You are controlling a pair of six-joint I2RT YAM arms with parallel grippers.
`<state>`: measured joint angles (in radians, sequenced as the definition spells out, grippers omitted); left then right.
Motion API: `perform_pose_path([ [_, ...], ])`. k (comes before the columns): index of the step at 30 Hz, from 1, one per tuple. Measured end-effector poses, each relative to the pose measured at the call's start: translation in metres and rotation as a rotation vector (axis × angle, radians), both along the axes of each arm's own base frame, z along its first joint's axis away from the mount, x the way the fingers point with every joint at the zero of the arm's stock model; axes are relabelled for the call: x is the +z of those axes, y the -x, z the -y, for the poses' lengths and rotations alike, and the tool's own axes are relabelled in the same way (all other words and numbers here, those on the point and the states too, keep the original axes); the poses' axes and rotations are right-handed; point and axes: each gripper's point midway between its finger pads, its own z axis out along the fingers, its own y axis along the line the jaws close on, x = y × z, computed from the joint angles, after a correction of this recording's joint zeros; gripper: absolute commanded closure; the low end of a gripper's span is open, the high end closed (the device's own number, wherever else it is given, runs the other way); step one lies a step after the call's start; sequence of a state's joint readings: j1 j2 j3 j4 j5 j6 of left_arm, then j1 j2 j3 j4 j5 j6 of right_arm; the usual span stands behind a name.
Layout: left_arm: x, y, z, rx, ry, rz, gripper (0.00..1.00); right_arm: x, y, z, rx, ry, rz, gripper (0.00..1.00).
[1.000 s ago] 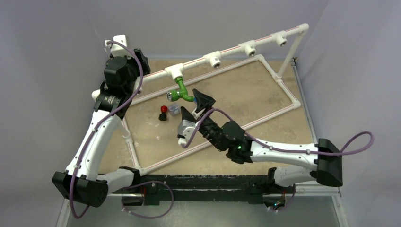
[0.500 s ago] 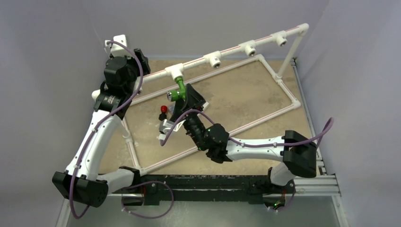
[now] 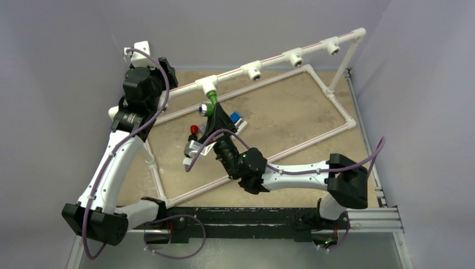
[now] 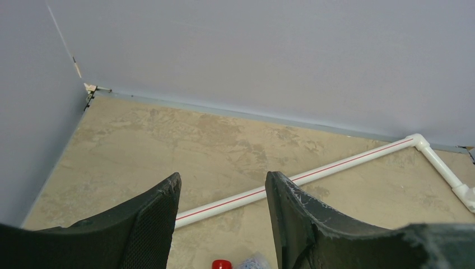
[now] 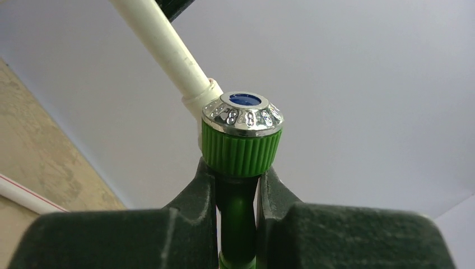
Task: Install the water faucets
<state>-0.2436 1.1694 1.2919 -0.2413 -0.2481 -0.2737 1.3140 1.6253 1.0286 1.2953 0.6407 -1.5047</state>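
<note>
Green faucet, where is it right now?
Top view, left of centre: the green faucet hangs from the leftmost white tee of the raised pipe, gripped by the right end effector.

From high above the near edge we look down on the whole table (image 3: 291, 112). Our left wrist view faces the far wall, low over the floor pipe (image 4: 313, 176). Our right wrist view sits close against the green faucet (image 5: 241, 148), which the top view shares.

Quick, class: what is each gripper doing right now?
Left gripper: open, holding nothing.
Right gripper: closed on the green faucet.
</note>
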Motion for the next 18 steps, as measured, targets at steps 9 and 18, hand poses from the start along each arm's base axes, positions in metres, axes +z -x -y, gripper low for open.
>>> perform_pose_path([
  [9,0.0001,0.0,0.0002,-0.001,0.001,0.0,0.44,0.0012,-0.0041,0.0045,0.063,-0.311,-0.172,1.0],
  [18,0.0003,-0.0001,-0.0004,0.003,0.0,0.001,0.44,0.0041,-0.0025,0.0072,0.288,-0.887,-0.547,1.0],
])
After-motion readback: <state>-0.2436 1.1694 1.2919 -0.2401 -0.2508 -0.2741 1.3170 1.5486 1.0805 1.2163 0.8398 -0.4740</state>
